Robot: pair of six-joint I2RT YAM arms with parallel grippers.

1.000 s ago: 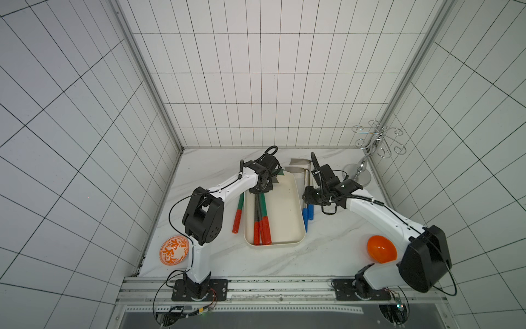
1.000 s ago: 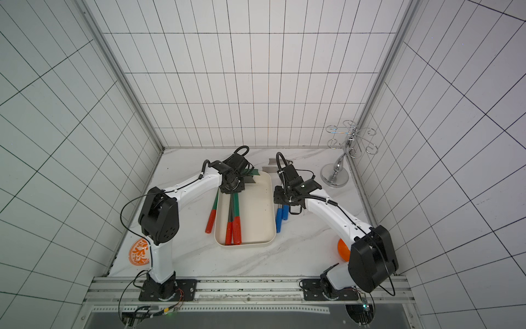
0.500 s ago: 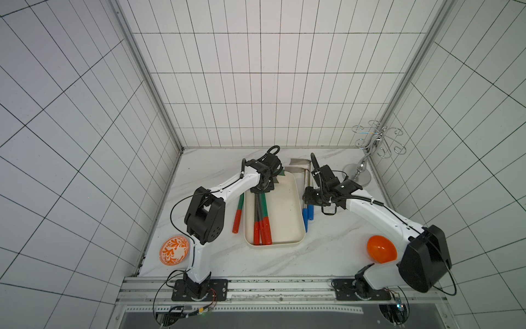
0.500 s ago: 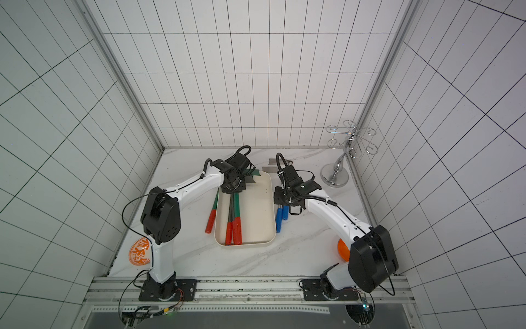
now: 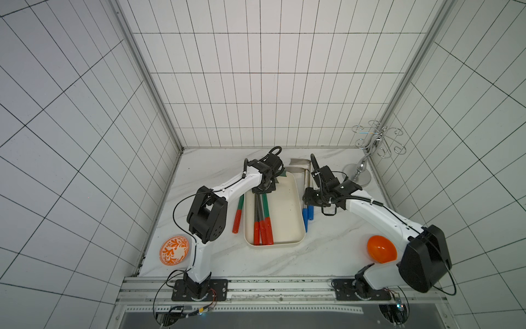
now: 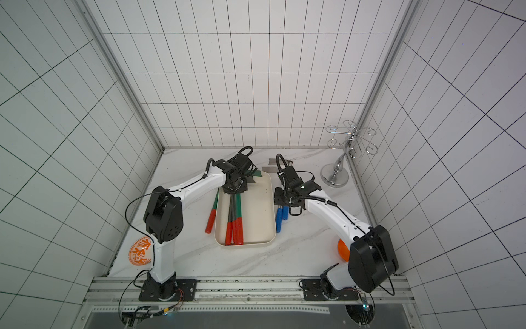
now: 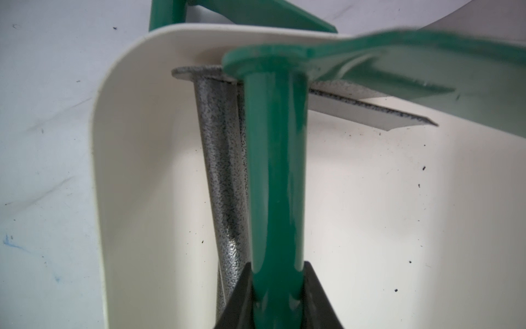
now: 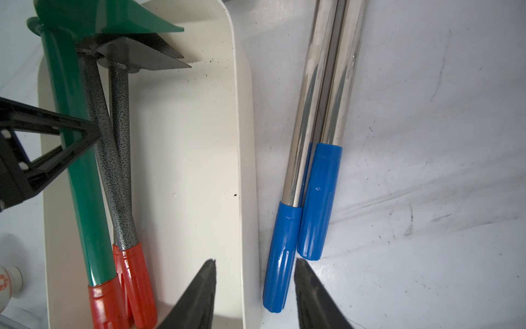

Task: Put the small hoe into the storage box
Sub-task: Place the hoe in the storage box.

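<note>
- Your left pincer [image 7: 277,293] is clamped on the green hoe [image 7: 274,171], gripping its shaft.
- That hoe lies in the box [image 5: 284,213], along its left side next to two grey hoes [image 7: 225,171]. Its blade sits over the box end nearest the back edge of the counter [image 5: 327,236].
- Your right pincer [image 8: 254,273] is partly open, holding nothing, hanging above the box's right wall and a blue handle's end.
- Two blue-handled hoes [image 8: 318,199] lie on the counter just beside the box.
</note>
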